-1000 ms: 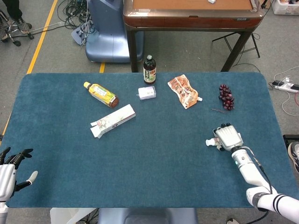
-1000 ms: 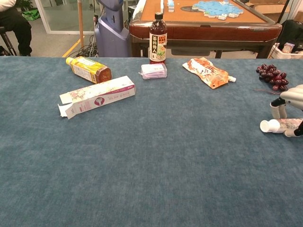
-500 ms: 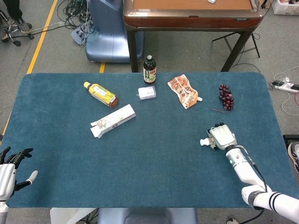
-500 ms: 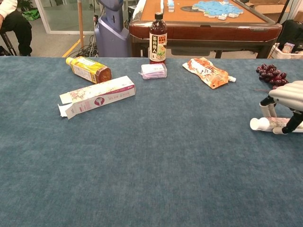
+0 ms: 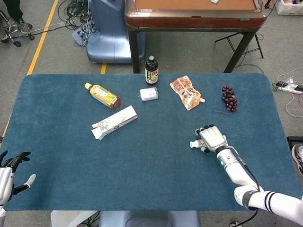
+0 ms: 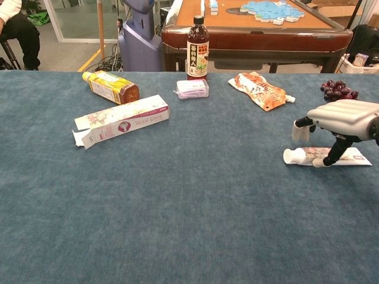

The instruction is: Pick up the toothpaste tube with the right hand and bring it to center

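The toothpaste tube [image 6: 320, 156], white with a white cap pointing left, lies flat under my right hand [image 6: 339, 118], whose fingers curl down around it. In the head view the right hand [image 5: 211, 138] covers most of the tube, and only the toothpaste tube's cap end [image 5: 194, 144] sticks out to the left. The tube sits right of the table's middle, just above or on the blue cloth. My left hand [image 5: 9, 171] hangs above the front left corner with its fingers spread and nothing in it.
On the blue table [image 5: 156, 184] lie a toothpaste box [image 5: 114, 122], a yellow bottle [image 5: 102, 95], a dark bottle [image 5: 151, 70], a small white packet [image 5: 149, 94], an orange pouch [image 5: 186, 92] and grapes [image 5: 229, 98], all further back.
My right hand has carried the toothpaste tube leftward, from near the right edge toward the table's middle. The left hand has barely moved.
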